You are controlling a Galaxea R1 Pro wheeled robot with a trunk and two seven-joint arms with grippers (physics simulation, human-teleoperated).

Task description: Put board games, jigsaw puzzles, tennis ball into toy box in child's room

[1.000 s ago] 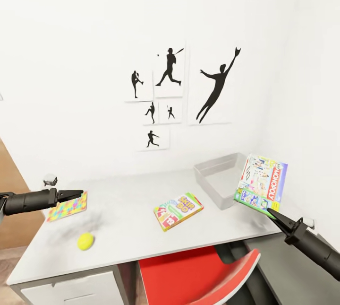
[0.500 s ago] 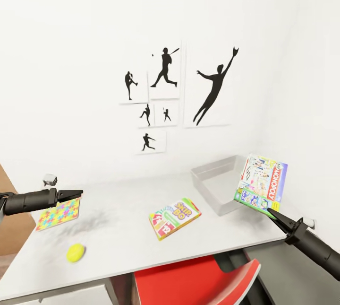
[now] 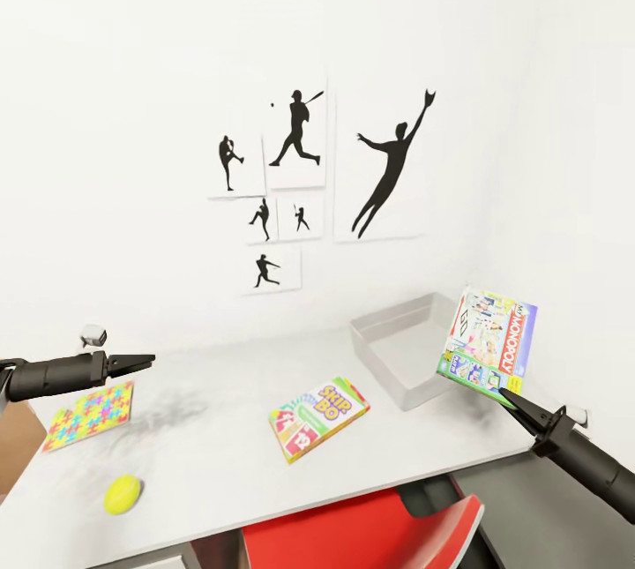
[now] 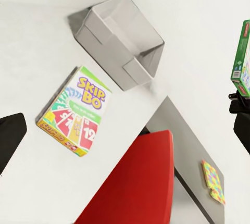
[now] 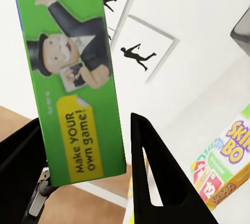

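Right jaws (image 3: 504, 398) clamped on the lower edge of the Monopoly box (image 3: 488, 341), held upright and tilted in the air, above the right end of the table (image 3: 220, 454); green box edge pinched between the two black fingers (image 5: 156, 177) in the right wrist view, printed "Make YOUR own game!". Toy box (image 3: 403, 352) just beyond and beside those jaws, resting on the table against the white wall, nothing seen inside it. Skip-Bo box (image 3: 318, 416) flat on the table, between the two pairs of jaws, nearer the right ones, apart from the toy box. Left jaws (image 3: 141, 363) hovering over the left part of the table, gripping nothing; wide open, tips far apart. Multicoloured jigsaw puzzle (image 3: 89, 414) lying flat just below and beyond the left jaws. Tennis ball (image 3: 122, 494) on the table, near its front edge, below the left jaws and apart from the puzzle. Red chair (image 3: 370, 529) tucked under the table front. Black sports-silhouette pictures (image 3: 300, 176) on the wall above.
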